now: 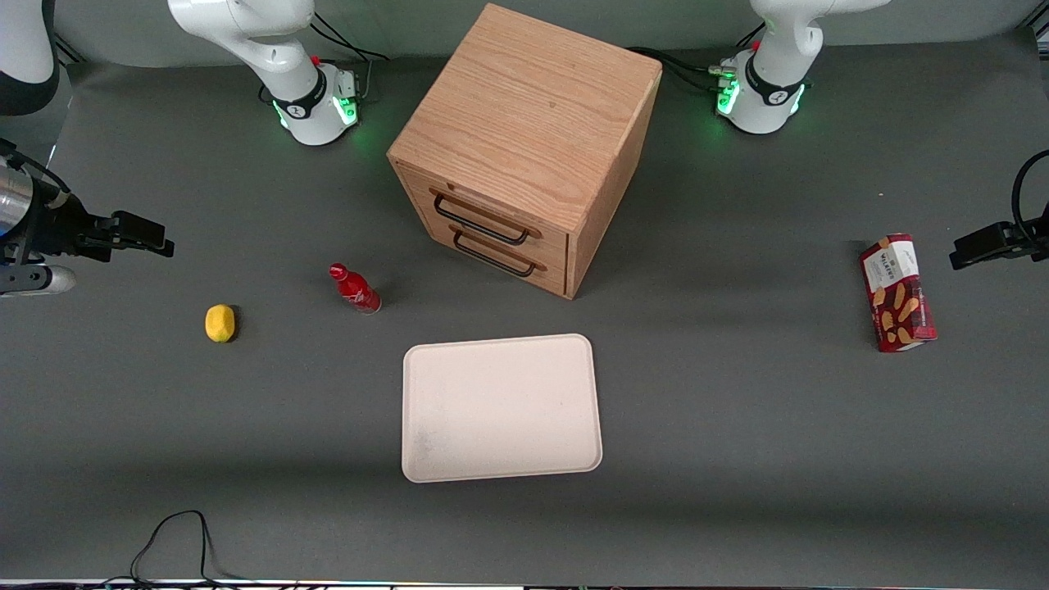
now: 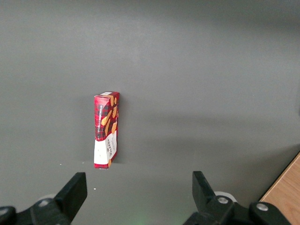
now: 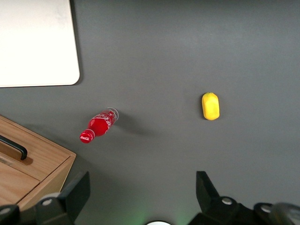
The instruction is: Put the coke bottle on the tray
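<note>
The coke bottle (image 1: 355,289) is small, glossy red, with a red cap and white lettering. It stands upright on the dark table between a lemon and the wooden cabinet, a little farther from the front camera than the tray (image 1: 500,407). The tray is cream-white, flat and bare. My right gripper (image 1: 162,238) hovers at the working arm's end of the table, well apart from the bottle, open and empty. The right wrist view shows the bottle (image 3: 99,124), a corner of the tray (image 3: 33,42) and my open gripper (image 3: 143,190) with its fingers (image 3: 77,190) wide apart.
A yellow lemon (image 1: 220,323) lies beside the bottle toward the working arm's end; it also shows in the right wrist view (image 3: 210,106). A wooden drawer cabinet (image 1: 524,139) stands mid-table. A red biscuit box (image 1: 897,292) lies toward the parked arm's end.
</note>
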Motion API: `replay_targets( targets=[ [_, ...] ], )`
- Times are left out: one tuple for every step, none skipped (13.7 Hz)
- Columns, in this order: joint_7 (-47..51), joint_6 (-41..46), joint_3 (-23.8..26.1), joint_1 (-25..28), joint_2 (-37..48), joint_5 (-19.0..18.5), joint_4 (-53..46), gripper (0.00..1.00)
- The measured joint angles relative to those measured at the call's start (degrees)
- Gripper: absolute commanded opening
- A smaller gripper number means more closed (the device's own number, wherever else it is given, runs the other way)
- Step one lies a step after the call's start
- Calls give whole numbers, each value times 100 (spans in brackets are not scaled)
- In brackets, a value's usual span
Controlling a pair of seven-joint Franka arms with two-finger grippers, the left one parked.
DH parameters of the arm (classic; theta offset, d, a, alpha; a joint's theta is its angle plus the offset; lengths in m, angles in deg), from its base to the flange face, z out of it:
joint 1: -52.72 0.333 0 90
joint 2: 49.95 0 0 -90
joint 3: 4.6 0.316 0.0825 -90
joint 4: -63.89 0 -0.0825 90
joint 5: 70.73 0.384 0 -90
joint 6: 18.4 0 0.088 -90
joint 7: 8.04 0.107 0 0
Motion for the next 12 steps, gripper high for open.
replay_targets(
  targets=[
    [19, 0, 19, 2, -9, 1, -3, 92],
    [97, 0, 27, 6, -17, 3, -4, 100],
    [187, 0, 33, 9, -23, 5, -8, 100],
    [208, 0, 35, 10, -26, 6, -15, 100],
    [211, 0, 38, 10, -27, 6, -27, 100],
    [212, 0, 41, 10, -29, 7, -55, 100],
    [206, 2, 45, 10, -37, 9, -100, 100],
    [197, 22, 51, 10, -53, 12, -141, 100],
    [193, 51, 56, 10, -81, 15, -184, 100],
    [189, 94, 61, 10, -116, 16, -228, 100],
    [184, 128, 66, 11, -142, 16, -250, 100],
    [182, 135, 71, 12, -156, 16, -252, 100]
  ],
)
